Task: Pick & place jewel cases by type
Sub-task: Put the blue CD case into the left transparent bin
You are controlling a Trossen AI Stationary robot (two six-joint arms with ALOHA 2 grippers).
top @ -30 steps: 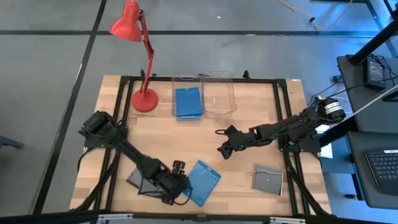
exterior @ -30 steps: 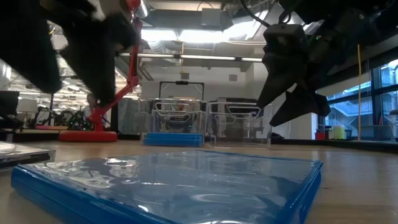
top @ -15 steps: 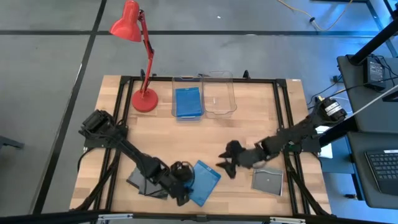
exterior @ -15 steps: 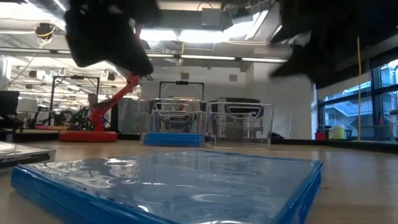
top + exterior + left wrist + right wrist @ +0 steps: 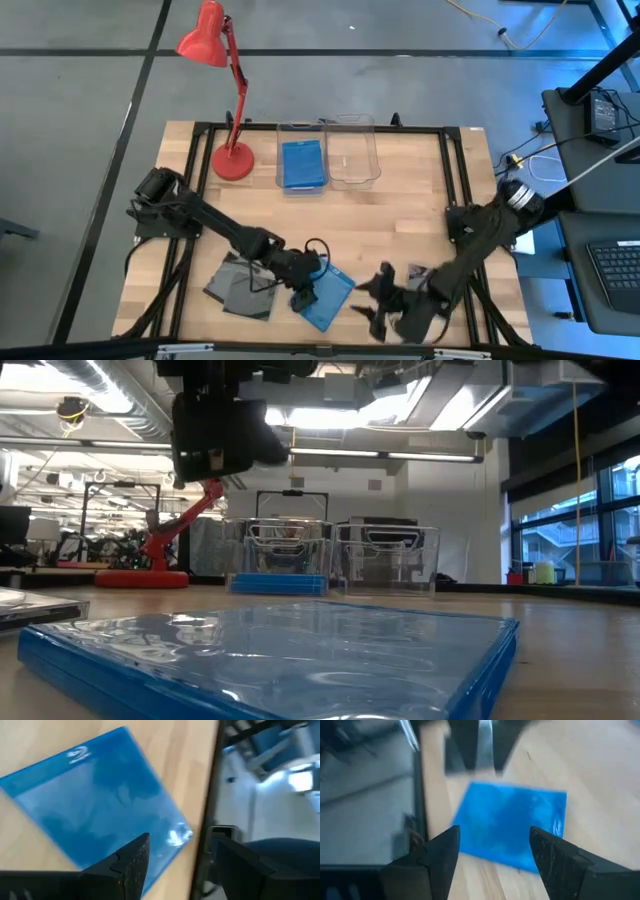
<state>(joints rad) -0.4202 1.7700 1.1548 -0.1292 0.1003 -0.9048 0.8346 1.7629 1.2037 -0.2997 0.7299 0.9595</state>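
A blue jewel case (image 5: pixel 328 298) lies flat near the table's near edge; it fills the foreground of the low view (image 5: pixel 280 650). My left gripper (image 5: pixel 308 292) hovers open over its left end, and the case (image 5: pixel 95 805) shows beyond the fingers. My right gripper (image 5: pixel 378 306) hangs open just right of the case, pointing at it (image 5: pixel 510 825). Two grey jewel cases lie overlapping to the left. Another grey case (image 5: pixel 416 270) is mostly hidden under my right arm. One more blue case (image 5: pixel 302 165) lies in the left clear bin.
Two clear bins (image 5: pixel 353 155) stand side by side at the far edge, also seen in the low view (image 5: pixel 385 560); the right one holds nothing. A red desk lamp (image 5: pixel 232 160) stands at the far left. Bare wood lies between the bins and the cases.
My right gripper has swung from the table's middle toward the near edge and now hangs right of the blue case, still open. My left gripper has moved from the near left of the blue case up over its left end, rolling as it went. The cases have stayed put.
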